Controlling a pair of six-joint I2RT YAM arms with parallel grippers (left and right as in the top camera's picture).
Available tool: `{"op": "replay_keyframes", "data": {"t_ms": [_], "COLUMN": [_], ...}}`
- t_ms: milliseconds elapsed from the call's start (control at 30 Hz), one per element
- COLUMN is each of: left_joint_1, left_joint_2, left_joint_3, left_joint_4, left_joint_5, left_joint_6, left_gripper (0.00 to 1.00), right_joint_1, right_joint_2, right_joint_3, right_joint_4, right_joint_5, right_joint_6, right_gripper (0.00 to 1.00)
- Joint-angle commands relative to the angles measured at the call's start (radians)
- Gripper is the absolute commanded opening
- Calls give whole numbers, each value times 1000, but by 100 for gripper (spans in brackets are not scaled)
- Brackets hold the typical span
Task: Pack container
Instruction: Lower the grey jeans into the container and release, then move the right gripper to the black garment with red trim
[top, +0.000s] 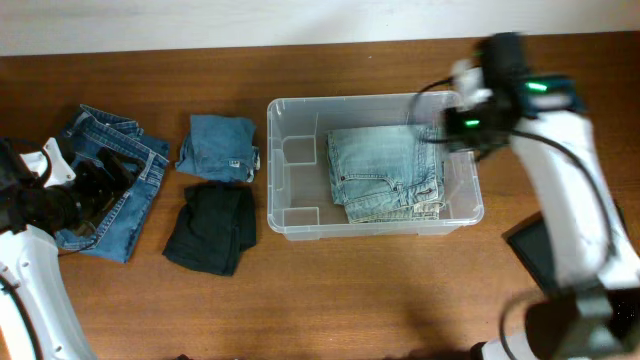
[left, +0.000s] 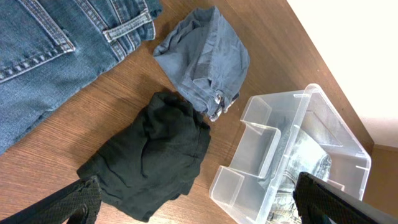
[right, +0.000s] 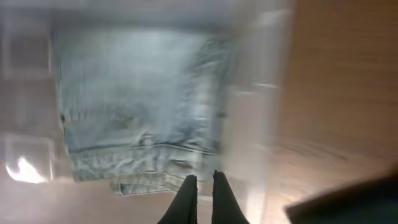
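Observation:
The clear plastic container (top: 296, 184) stands mid-table with folded light-wash jeans (top: 385, 172) in its right part. It also shows in the left wrist view (left: 261, 146). My right gripper (top: 443, 128) hovers over the container's far right corner. In the blurred right wrist view its fingers (right: 203, 199) are shut and empty above the light-wash jeans (right: 130, 106). My left gripper (top: 98, 185) is over the blue jeans (top: 125, 215) at the far left. Its fingers (left: 199, 208) are wide open and empty.
A folded light blue garment (top: 218, 147) and a folded black garment (top: 210, 228) lie between the blue jeans and the container; both show in the left wrist view (left: 202, 59) (left: 152, 155). A dark object (top: 530, 245) lies right of the container.

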Motion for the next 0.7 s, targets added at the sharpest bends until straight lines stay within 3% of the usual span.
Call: {"op": "replay_keyframes", "data": {"t_ms": [0,233,400,667], "left_joint_1": [-1,-1,-1,-1], "left_joint_2": [2,2,2,2], "left_joint_3": [-6,-6,-6,-6], "left_joint_4": [-1,-1,-1,-1], "left_joint_5": [3,3,3,3], "left_joint_6": [20,20,20,20], "left_gripper": [99,99,100,99], "right_joint_1": [-168,-569,-805,-983], "right_joint_2": [-98,-112,-93,-92], "right_joint_3": [19,16,-60,-330], "right_joint_4": [-37,-116,-126,14], "right_joint_5": [6,6,5,8], "right_joint_6": [84,102,220,279], "right_gripper": [4,5,12,20]}}
